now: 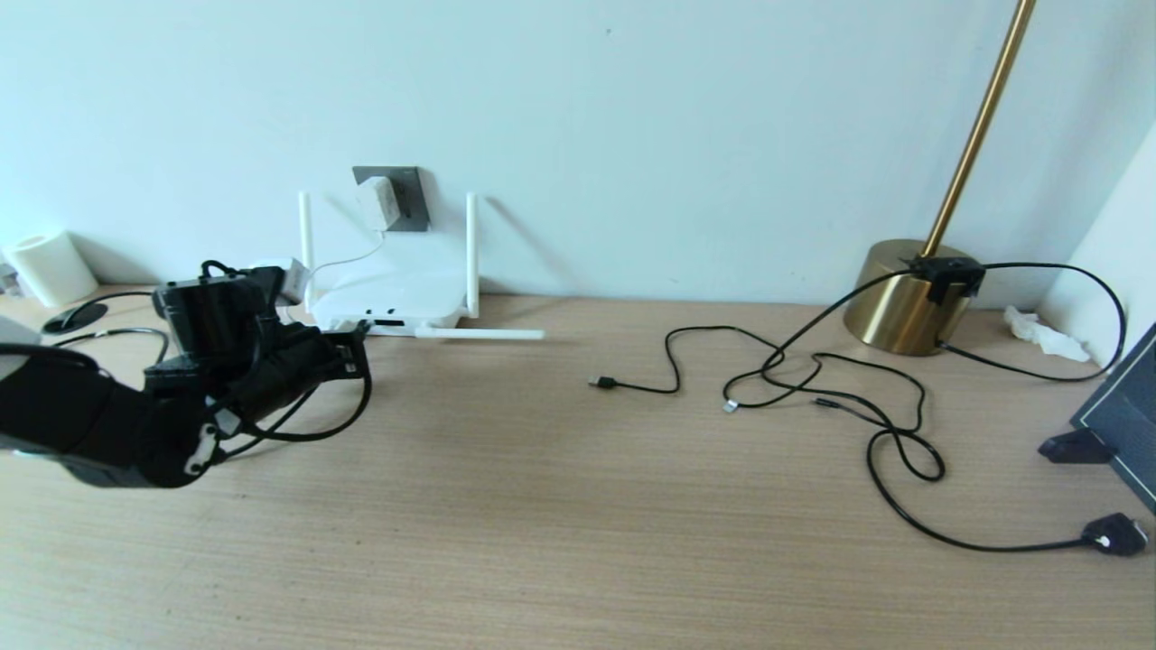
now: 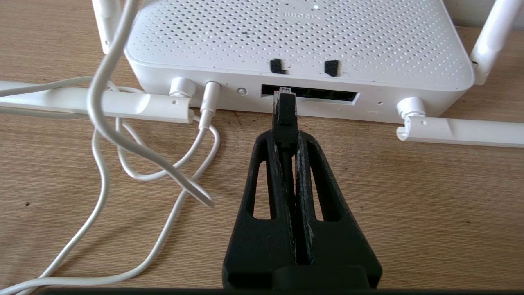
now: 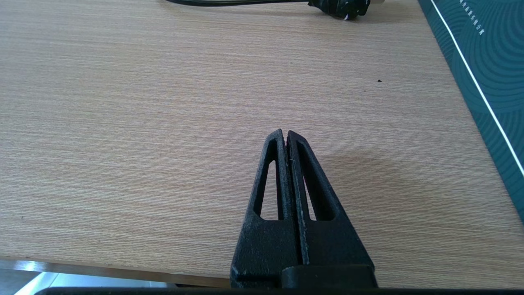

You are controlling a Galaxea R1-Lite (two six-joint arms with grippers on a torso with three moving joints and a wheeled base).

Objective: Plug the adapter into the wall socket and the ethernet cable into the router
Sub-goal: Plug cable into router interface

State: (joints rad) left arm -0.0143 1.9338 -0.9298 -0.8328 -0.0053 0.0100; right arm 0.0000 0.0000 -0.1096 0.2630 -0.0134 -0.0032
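The white router lies against the wall with its dark port row facing me. My left gripper is shut on the black ethernet cable, whose clear plug tip sits at the mouth of the leftmost port. The white adapter sits in the dark grey wall socket above the router, and its thin white cord runs to the router's power jack. My right gripper is shut and empty above bare table near the front edge.
Two router antennas lie flat on the table beside the ports. Loose black USB cables sprawl at the centre right, with a brass lamp base, a black plug, a dark board and a crumpled white tissue.
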